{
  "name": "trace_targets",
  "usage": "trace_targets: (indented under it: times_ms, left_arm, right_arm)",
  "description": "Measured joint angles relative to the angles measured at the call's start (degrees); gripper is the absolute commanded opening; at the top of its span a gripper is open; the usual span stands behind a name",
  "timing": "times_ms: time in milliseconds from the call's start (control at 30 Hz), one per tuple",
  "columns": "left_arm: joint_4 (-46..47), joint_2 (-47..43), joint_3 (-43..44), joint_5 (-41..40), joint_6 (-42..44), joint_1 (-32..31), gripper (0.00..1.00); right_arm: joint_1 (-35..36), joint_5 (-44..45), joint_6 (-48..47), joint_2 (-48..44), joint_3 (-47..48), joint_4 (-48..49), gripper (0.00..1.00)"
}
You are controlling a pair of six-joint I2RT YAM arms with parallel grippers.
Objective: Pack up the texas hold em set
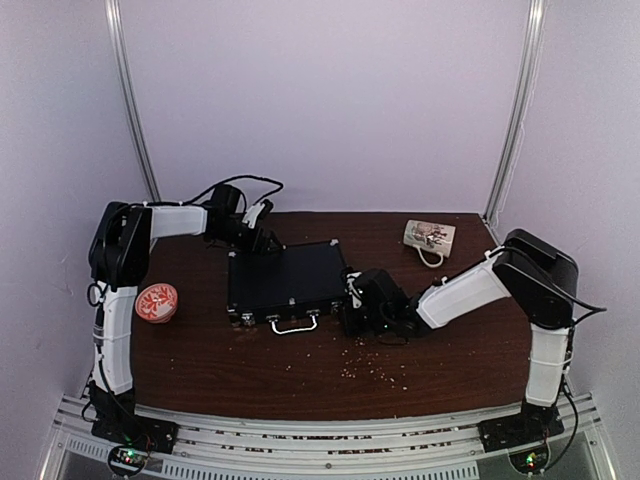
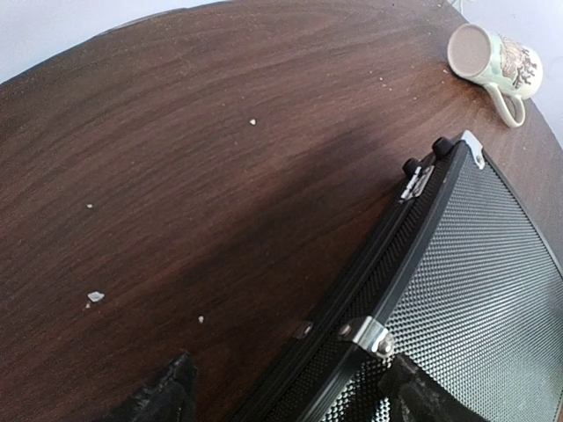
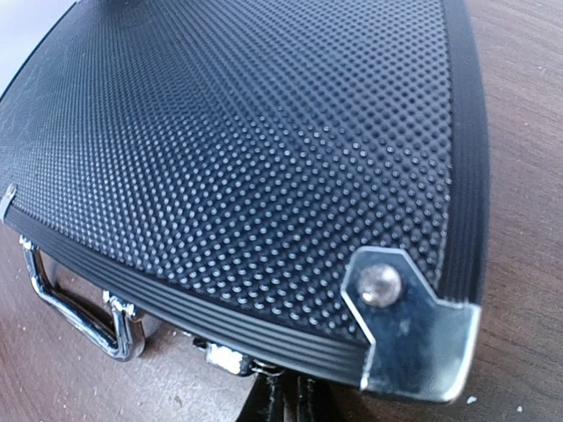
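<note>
The black hard briefcase (image 1: 285, 280) lies closed and flat in the middle of the table, its silver handle (image 1: 293, 325) facing the near edge. My left gripper (image 1: 262, 240) is open at the case's back left corner; in the left wrist view (image 2: 290, 400) its fingertips (image 2: 167, 396) straddle the case's back edge (image 2: 396, 264). My right gripper (image 1: 352, 300) is at the front right corner. In the right wrist view its fingers (image 3: 290, 404) sit close together just below the front rim, next to a silver latch (image 3: 227, 359) and the corner plate (image 3: 413, 325). Chips, decks and buttons are out of view.
A white printed mug (image 1: 428, 237) lies on its side at the back right and also shows in the left wrist view (image 2: 493, 57). An orange-red patterned dish (image 1: 156, 302) sits at the left. Small crumbs (image 1: 375, 372) are scattered on the brown table in front of the case.
</note>
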Motion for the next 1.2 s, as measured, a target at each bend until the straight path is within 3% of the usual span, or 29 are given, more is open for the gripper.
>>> trace_targets:
  times_ms: [233, 433, 800, 900, 1033, 1100, 1200]
  left_arm:
    - [3.7, -1.5, -3.6, 0.9, 0.4, 0.2, 0.75]
    - [8.7, -6.7, -13.2, 2.3, -0.6, 0.3, 0.74]
    - [12.7, -16.7, -28.3, 4.1, -6.8, -1.1, 0.74]
    - [12.7, -16.8, -28.4, 5.7, -7.8, -2.0, 0.74]
    - [13.2, -17.5, -29.6, 6.2, -8.6, -3.1, 0.76]
    - [13.2, -20.1, -32.0, 4.0, -9.1, -3.9, 0.77]
    - [12.5, -27.0, -36.2, 0.5, -9.8, -5.0, 0.79]
  right_arm:
    - [-0.7, 4.5, 2.4, 0.2, 0.0, 0.3, 0.14]
    - [-3.8, 6.4, 2.4, 1.2, 2.1, -1.0, 0.18]
    - [-10.3, 7.2, -2.1, 6.5, 15.3, -10.1, 0.23]
    - [-11.7, 8.2, -3.4, 6.1, 16.3, -11.2, 0.30]
    - [-12.2, 9.6, -3.7, 1.8, 14.7, -12.8, 0.46]
    - [-11.8, 8.7, -3.2, -4.0, 11.4, -13.7, 0.55]
    - [-10.4, 6.9, -2.0, -13.3, 5.7, -13.8, 0.61]
